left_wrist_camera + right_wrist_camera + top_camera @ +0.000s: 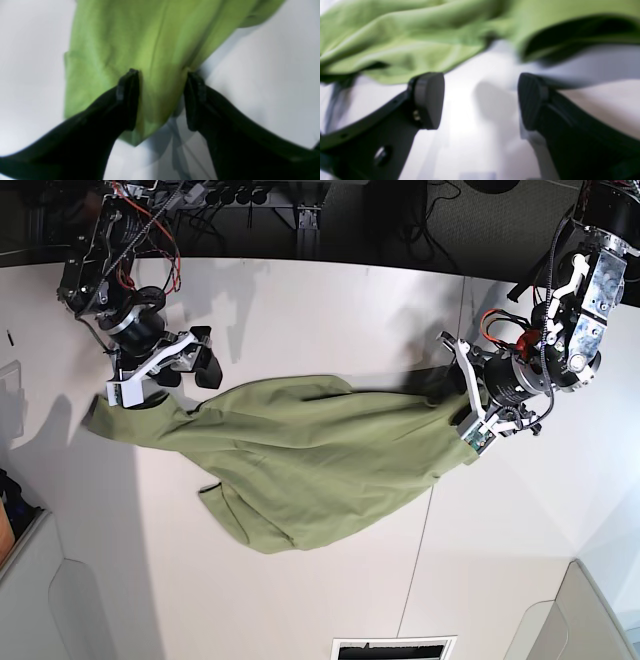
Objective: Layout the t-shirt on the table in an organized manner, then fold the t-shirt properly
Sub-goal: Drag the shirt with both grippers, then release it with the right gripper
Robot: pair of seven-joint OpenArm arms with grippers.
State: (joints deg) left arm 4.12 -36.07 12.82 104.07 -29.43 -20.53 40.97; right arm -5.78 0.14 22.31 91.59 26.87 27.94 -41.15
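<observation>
Left wrist view: my left pincer point(162, 100) stands open, its tips astride a corner of the green t-shirt point(150, 45) on the white table point(262, 75).

Right wrist view: my right pincer point(481, 100) gapes wide over bare table, the t-shirt just beyond its tips.

Base view: the t-shirt point(320, 460) lies rumpled between both pincers.

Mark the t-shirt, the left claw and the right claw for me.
t-shirt point(320, 455): base view, middle of the spread green body.
left claw point(162, 100): left wrist view, gap between the open fingertips, over the cloth.
right claw point(481, 100): right wrist view, gap between the open fingertips, over bare table.
</observation>
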